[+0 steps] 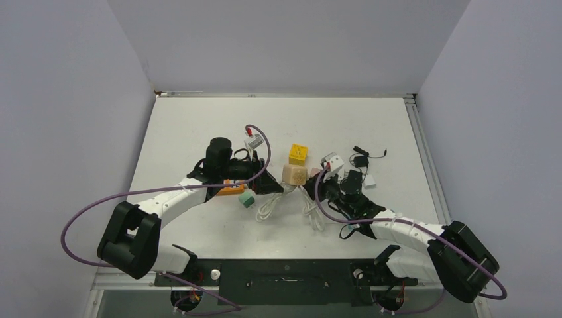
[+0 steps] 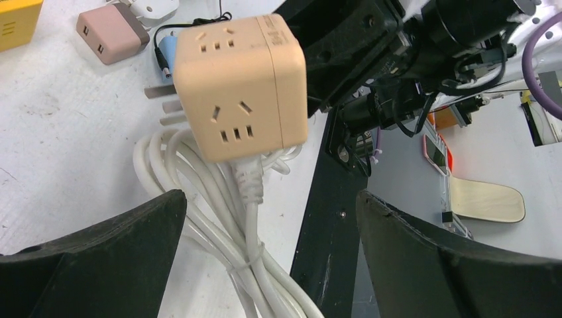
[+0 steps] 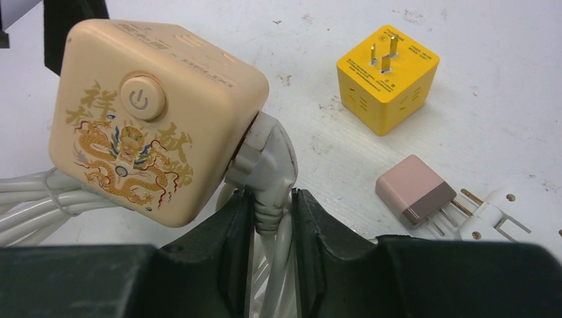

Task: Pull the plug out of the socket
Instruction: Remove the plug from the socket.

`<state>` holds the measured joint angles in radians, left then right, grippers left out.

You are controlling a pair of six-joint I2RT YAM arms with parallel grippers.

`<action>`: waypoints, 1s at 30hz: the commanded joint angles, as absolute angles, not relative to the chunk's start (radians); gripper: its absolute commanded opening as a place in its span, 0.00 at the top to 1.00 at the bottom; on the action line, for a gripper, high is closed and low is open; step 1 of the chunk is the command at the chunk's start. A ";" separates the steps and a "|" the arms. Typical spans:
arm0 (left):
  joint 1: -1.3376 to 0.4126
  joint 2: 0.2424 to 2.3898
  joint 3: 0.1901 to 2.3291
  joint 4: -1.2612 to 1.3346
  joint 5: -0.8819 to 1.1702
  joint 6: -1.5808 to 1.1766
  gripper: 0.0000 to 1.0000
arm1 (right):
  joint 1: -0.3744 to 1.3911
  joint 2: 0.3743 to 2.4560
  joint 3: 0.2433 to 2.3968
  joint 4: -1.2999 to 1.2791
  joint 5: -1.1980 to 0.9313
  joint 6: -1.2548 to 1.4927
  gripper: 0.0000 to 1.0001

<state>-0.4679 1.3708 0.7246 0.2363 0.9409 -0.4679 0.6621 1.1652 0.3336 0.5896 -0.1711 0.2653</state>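
The socket (image 3: 149, 112) is a beige cube with a gold dragon print and a round power button. A white plug (image 3: 265, 165) sits in its lower right side, and my right gripper (image 3: 272, 205) is shut on that plug with the cable running down between the fingers. In the left wrist view the socket (image 2: 238, 86) stands above and between my black fingers, clear of both. My left gripper (image 2: 272, 218) is open over the bundled white cable (image 2: 245, 245). From above, the socket (image 1: 295, 174) lies between the left gripper (image 1: 272, 185) and the right gripper (image 1: 323, 183).
A yellow cube adapter (image 3: 388, 76) lies behind the socket, and a pink adapter (image 3: 414, 189) and a white adapter (image 3: 494, 212) lie to the right of it. An orange block (image 1: 230, 189) and a green piece (image 1: 246, 199) sit under the left arm. A black charger (image 1: 360, 161) lies at the back right.
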 commanded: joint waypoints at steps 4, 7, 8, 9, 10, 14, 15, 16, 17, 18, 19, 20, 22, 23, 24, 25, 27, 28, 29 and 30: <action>-0.467 1.377 0.765 0.251 0.913 -0.463 0.04 | 0.806 1.109 0.366 0.719 -0.006 0.223 0.95; -0.468 1.381 0.762 0.266 0.916 -0.474 0.04 | 0.859 1.123 0.379 0.706 0.073 0.195 0.95; -0.468 1.384 0.760 0.267 0.916 -0.478 0.04 | 0.876 1.126 0.384 0.705 0.092 0.188 0.95; -0.469 1.389 0.759 0.272 0.916 -0.483 0.03 | 0.893 1.130 0.386 0.706 0.116 0.185 0.95; -0.471 1.395 0.757 0.281 0.918 -0.489 0.02 | 0.908 1.133 0.388 0.707 0.140 0.182 0.95; -0.488 1.421 0.762 0.278 0.923 -0.498 0.06 | 0.970 1.145 0.405 0.685 0.265 0.182 0.95; -0.490 1.425 0.767 0.268 0.923 -0.493 0.07 | 0.984 1.146 0.406 0.685 0.286 0.176 0.95; -0.492 1.430 0.771 0.257 0.923 -0.487 0.09 | 0.997 1.145 0.407 0.686 0.305 0.172 0.95; -0.493 1.434 0.776 0.245 0.923 -0.481 0.11 | 1.007 1.146 0.407 0.687 0.322 0.169 0.95; -0.494 1.436 0.780 0.235 0.922 -0.477 0.12 | 1.013 1.147 0.409 0.687 0.333 0.167 0.95; -0.495 1.439 0.782 0.227 0.923 -0.473 0.14 | 1.019 1.149 0.410 0.685 0.345 0.167 0.95; -0.497 1.440 0.783 0.224 0.926 -0.471 0.16 | 1.021 1.151 0.411 0.684 0.354 0.167 0.95; -0.501 1.444 0.785 0.224 0.928 -0.467 0.25 | 1.024 1.155 0.414 0.683 0.362 0.165 0.95; -0.504 1.444 0.785 0.224 0.928 -0.466 0.27 | 1.028 1.156 0.415 0.683 0.367 0.166 0.95; -0.507 1.443 0.784 0.223 0.927 -0.463 0.31 | 1.031 1.158 0.416 0.683 0.372 0.166 0.95; -0.511 1.444 0.784 0.221 0.926 -0.462 0.34 | 1.034 1.158 0.415 0.683 0.376 0.164 0.95; -0.517 1.446 0.784 0.219 0.929 -0.459 0.41 | 1.039 1.157 0.413 0.687 0.386 0.163 0.95; -0.522 1.448 0.785 0.219 0.931 -0.459 0.44 | 1.041 1.157 0.413 0.688 0.392 0.163 0.95; -0.525 1.450 0.785 0.220 0.934 -0.459 0.48 | 1.043 1.156 0.411 0.689 0.399 0.161 0.95; -0.529 1.454 0.787 0.219 0.937 -0.459 0.50 | 1.045 1.154 0.410 0.690 0.406 0.160 0.95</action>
<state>-0.5037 1.4425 0.7414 0.2134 0.9016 -0.4709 1.0336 1.1706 0.3424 0.5529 0.3355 0.1421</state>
